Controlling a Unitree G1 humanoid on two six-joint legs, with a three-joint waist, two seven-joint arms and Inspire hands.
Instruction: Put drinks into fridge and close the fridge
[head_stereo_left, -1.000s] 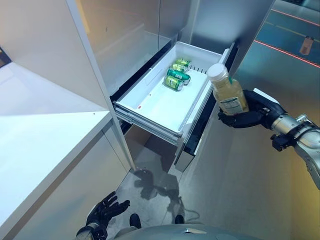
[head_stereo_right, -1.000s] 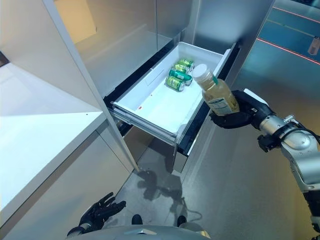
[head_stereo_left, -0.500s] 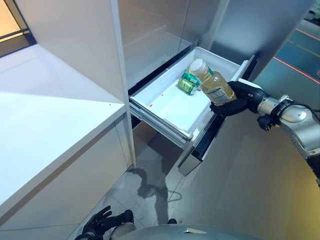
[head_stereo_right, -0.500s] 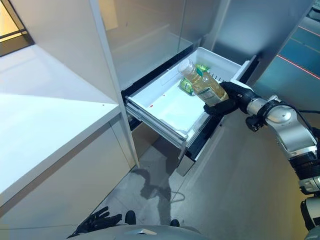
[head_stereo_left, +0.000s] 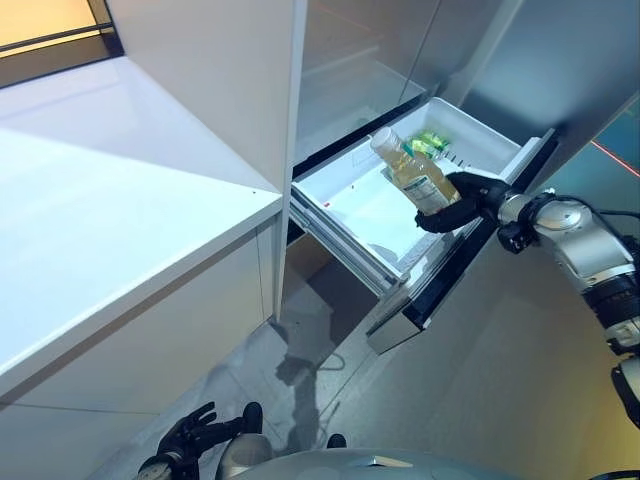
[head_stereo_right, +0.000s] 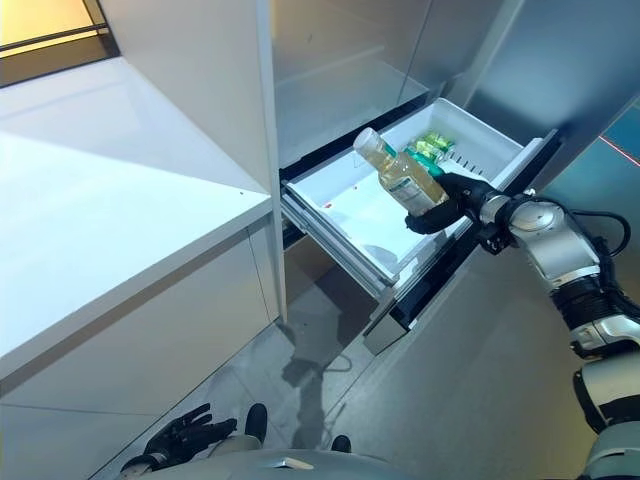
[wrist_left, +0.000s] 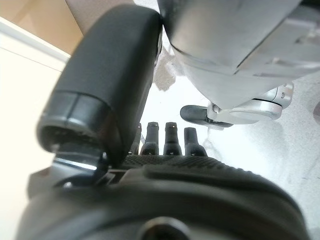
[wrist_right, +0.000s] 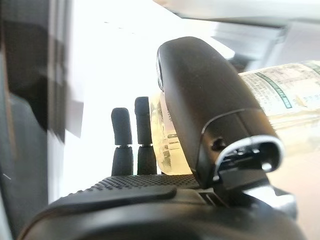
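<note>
- The right hand (head_stereo_right: 447, 205), fingers curled round the juice bottle (head_stereo_right: 396, 174), holds it tilted over the open fridge drawer (head_stereo_left: 345, 190), judged ready to lower.
- Green cans (head_stereo_left: 428, 144) lie toward the drawer's far corner, leaving room.
- The left hand (head_stereo_left: 190, 440) hangs low, fingers relaxed, idle.

Yellow drink bottle (head_stereo_left: 414, 176) with white cap, green cans (head_stereo_left: 432, 143), white drawer (head_stereo_left: 352, 205)

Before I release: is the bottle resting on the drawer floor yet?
Apart. In the left eye view the bottle is tilted in the right hand, with bare white drawer floor visible below it.
</note>
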